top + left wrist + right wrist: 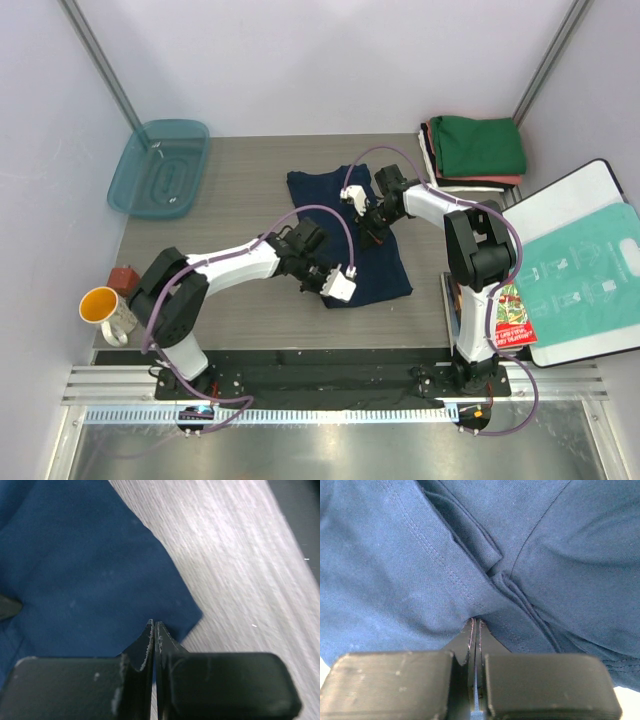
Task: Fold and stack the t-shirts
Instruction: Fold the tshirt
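left claw (322, 285) (154, 626) is pinched narrow, fingers pressed together right at the near-left corner of the navy t-shirt (388, 272) (75, 570); cloth reaches the tips but can't tell if any is nipped btwn them. bare bench (240, 555) runs off to its right in the wrist view

right claw (373, 236) (476, 622) is closed too, w/ a bunched fold of the same shirt (395, 570) gathered at its tips, so it looks clamped on the cloth. seams and wrinkles fan out ahead of it

shirt lies spread on the bench under both claws, mostly flat, far edge beyond the right claw

folded stack sits well off to the far right of the right claw: green shirt (480, 145) on top, salmon-red shirt (500, 181) edge showing under it
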Robot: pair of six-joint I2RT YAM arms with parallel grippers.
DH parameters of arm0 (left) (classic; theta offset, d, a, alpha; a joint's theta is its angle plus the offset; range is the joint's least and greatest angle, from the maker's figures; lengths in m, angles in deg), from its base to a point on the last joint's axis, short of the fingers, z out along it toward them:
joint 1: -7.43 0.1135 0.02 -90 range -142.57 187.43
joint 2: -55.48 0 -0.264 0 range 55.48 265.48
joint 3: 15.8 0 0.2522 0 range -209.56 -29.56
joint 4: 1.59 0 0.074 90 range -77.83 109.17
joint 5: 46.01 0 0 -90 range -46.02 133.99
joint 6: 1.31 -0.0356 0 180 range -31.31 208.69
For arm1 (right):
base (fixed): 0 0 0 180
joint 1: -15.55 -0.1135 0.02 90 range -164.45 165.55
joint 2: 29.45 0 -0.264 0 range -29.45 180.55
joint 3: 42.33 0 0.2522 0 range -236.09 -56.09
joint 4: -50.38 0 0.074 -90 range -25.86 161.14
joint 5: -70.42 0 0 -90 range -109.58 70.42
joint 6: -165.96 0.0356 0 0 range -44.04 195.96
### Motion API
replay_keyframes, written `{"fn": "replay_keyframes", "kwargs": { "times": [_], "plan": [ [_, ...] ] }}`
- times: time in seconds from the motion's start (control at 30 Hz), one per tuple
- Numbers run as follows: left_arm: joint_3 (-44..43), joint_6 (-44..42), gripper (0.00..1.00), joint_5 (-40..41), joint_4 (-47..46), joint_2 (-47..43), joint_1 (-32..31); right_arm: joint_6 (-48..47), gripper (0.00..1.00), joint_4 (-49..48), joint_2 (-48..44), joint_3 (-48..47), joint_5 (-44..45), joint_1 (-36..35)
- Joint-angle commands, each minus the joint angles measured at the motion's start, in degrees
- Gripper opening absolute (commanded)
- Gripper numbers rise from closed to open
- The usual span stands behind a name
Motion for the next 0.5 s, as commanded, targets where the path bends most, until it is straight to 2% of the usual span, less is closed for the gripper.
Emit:
{"fn": "replay_keyframes", "kwargs": {
  "times": [0.0,0.13,0.47],
  "plan": [
    [-4.03,-2.22,0.00,0.16,-0.19,3.93,-0.49,-0.67,0.01,-3.45,1.44,-0.02,4.38,-0.38],
    [-4.57,-4.94,0.00,4.02,3.77,6.84,-0.40,-0.93,0.01,-3.36,1.44,-0.02,4.64,-0.38],
    [-3.51,-6.45,0.00,8.78,3.33,10.01,-0.58,-1.37,0.01,-3.36,0.04,0.50,5.96,-0.38]
  ]
}}
